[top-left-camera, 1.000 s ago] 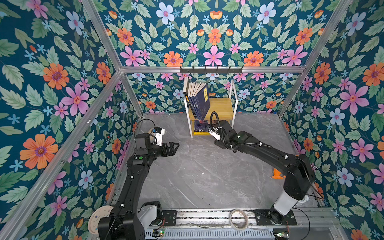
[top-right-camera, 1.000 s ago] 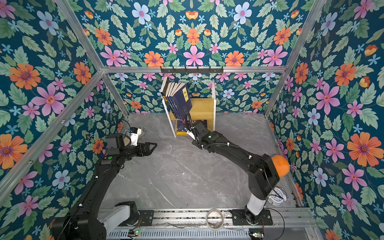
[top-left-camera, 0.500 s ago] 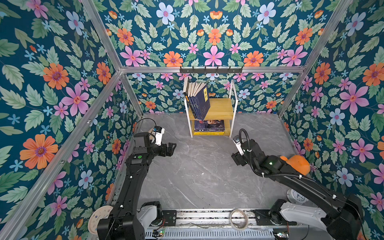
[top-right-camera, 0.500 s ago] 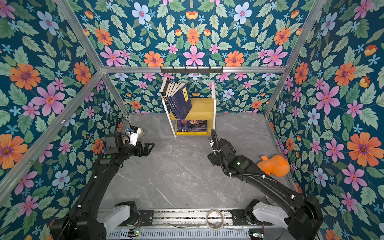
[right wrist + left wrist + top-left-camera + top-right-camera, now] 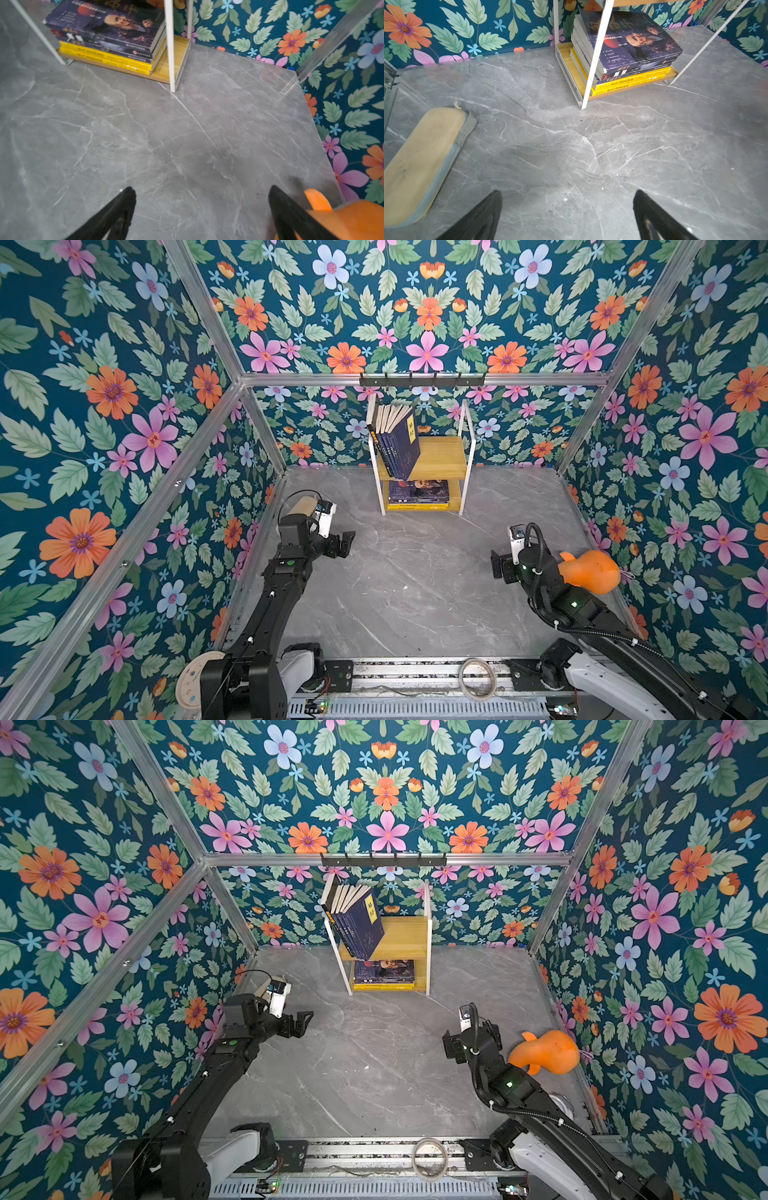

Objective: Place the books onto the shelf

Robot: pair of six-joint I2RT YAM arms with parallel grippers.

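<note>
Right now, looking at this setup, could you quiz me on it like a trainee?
1. True or false: the left claw and the right claw are both open and empty.
2. The navy books lean on which board of the shelf? A upper, B lower.
3. Fill in: the lowest books in the flat stack are ____.
Key: 1 true; 2 A; 3 yellow.
</note>
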